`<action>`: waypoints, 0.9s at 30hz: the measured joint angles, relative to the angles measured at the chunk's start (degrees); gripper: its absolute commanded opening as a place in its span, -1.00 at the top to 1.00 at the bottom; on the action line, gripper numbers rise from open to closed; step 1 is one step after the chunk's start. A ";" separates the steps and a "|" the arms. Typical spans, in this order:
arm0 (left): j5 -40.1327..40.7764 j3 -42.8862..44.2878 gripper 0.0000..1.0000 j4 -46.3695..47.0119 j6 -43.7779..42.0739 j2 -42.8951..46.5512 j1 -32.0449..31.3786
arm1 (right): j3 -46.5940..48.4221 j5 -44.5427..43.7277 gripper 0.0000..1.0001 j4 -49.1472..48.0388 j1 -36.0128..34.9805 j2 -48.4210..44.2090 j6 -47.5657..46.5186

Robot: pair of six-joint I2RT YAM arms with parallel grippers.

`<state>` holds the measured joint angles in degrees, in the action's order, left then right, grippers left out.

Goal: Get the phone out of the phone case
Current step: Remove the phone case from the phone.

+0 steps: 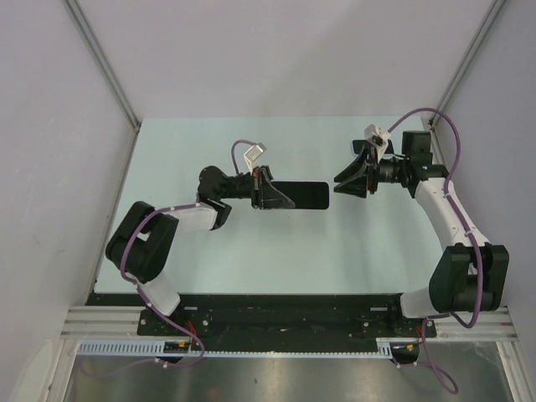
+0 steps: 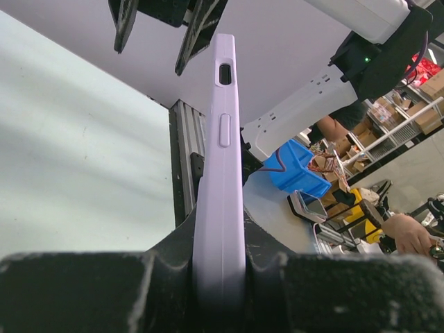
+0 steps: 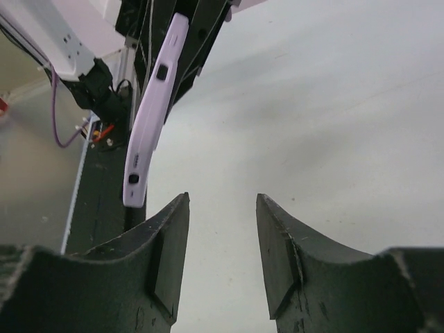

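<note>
The left jaws are shut tight on one end of the lilac phone case (image 2: 218, 208), which juts out from them flat over the pale desk (image 1: 251, 251), the phone (image 1: 306, 195) showing its dark face upward. Just beyond the case's free end, and apart from it, the right jaws stand partly open and empty. The left arm (image 1: 180, 219) reaches rightward from a folded elbow; the right arm (image 1: 448, 213) bends leftward.
</note>
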<state>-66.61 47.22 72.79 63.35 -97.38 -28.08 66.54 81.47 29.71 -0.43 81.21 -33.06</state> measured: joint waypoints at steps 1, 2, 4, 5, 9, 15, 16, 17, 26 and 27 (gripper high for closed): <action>0.02 -0.02 1.00 -0.02 0.00 -0.02 0.00 | 0.00 -0.31 0.02 -2.56 -0.35 0.00 3.72; 0.02 -0.02 1.00 0.00 -0.02 -0.02 0.11 | 0.00 -0.68 0.00 -5.29 -0.72 0.00 7.63; 0.02 -0.04 1.00 0.00 -0.09 -0.02 0.17 | 0.00 -1.07 -0.01 -8.98 -0.98 0.00 12.90; 0.04 -0.07 1.00 0.00 -0.35 -0.02 0.24 | 0.00 -1.09 -0.02 -10.25 -1.03 0.00 14.86; 0.39 -0.42 1.00 0.00 -0.48 -0.09 0.68 | 0.00 -0.98 -0.03 -13.88 -1.03 -0.15 20.57; 1.05 -0.76 1.00 0.00 -0.98 -0.46 1.66 | 0.00 -0.59 -0.01 -16.87 -1.64 -1.38 25.75; 1.29 -0.83 0.99 0.02 -1.09 -0.57 1.73 | 0.00 -0.61 -0.01 -17.31 -1.86 -1.40 26.36; 1.60 -0.94 1.00 0.02 -1.38 -0.66 1.77 | 0.00 -0.96 -0.01 -18.05 -2.23 -1.40 27.56; 2.58 -1.46 1.00 0.00 -1.99 -1.38 1.86 | -0.04 -6.71 0.06 -25.49 -6.40 -1.40 37.94; 2.58 -1.46 1.00 0.00 -1.97 -1.38 1.86 | -0.07 -7.26 0.08 -26.77 -6.78 -1.40 39.15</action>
<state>-64.03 45.76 72.79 61.39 -98.76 -26.22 66.48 74.22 2.94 -7.20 79.81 6.09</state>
